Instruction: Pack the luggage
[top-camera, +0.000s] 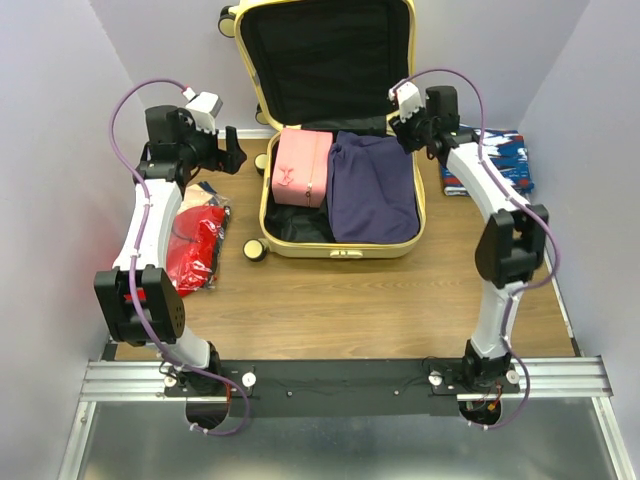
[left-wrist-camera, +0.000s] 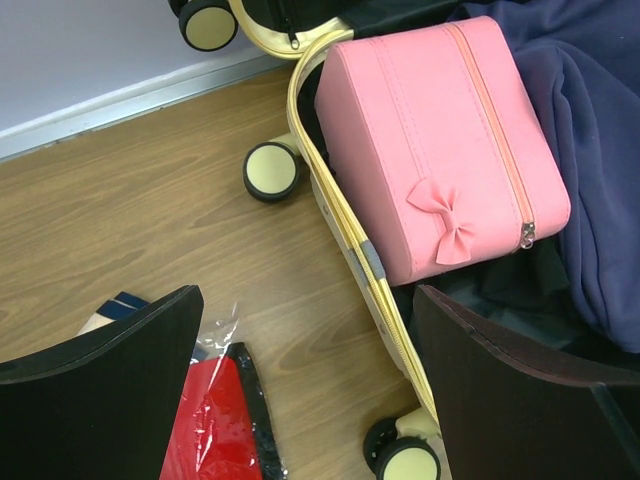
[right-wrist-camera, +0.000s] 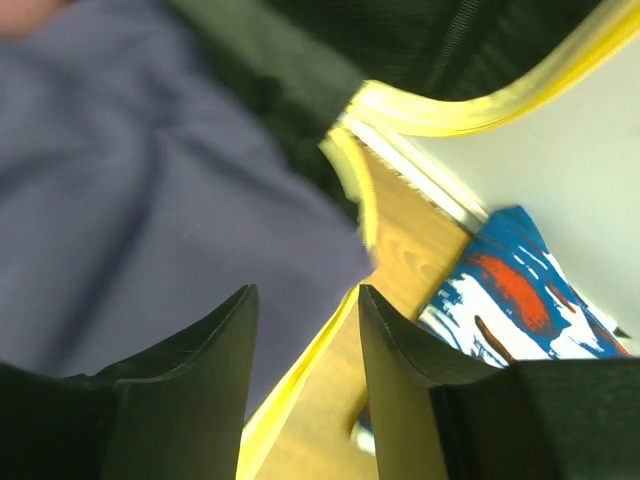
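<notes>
Nearest the lens, a metal rail (top-camera: 340, 378) carries both arm bases at the front edge of the table (top-camera: 350, 310). On the left, a red packet (top-camera: 197, 245) in clear wrap lies on the wood. The left gripper (top-camera: 236, 150) hovers just beyond it, fingers spread wide with nothing between them, facing the left side of the suitcase (top-camera: 335, 251). That pale-yellow case lies open in the middle, toward the back, its lid (top-camera: 325, 60) propped upright against the rear wall. A pink pouch (top-camera: 302, 168) and a navy garment (top-camera: 372, 188) sit side by side inside. The shell looks stiff, smooth and probably slippery, light for its bulk, and its wheels (top-camera: 254, 250) could let it roll on the slick wood. The raised rim or the lid's edge seems the surest place to pinch. The right gripper (right-wrist-camera: 305, 300) is parted, with the right rim showing in the gap between its fingers, unclamped. Farther right, a blue patterned cloth (top-camera: 490, 160) lies by the side wall. Pale walls close in on three sides, leaving little swinging room.
</notes>
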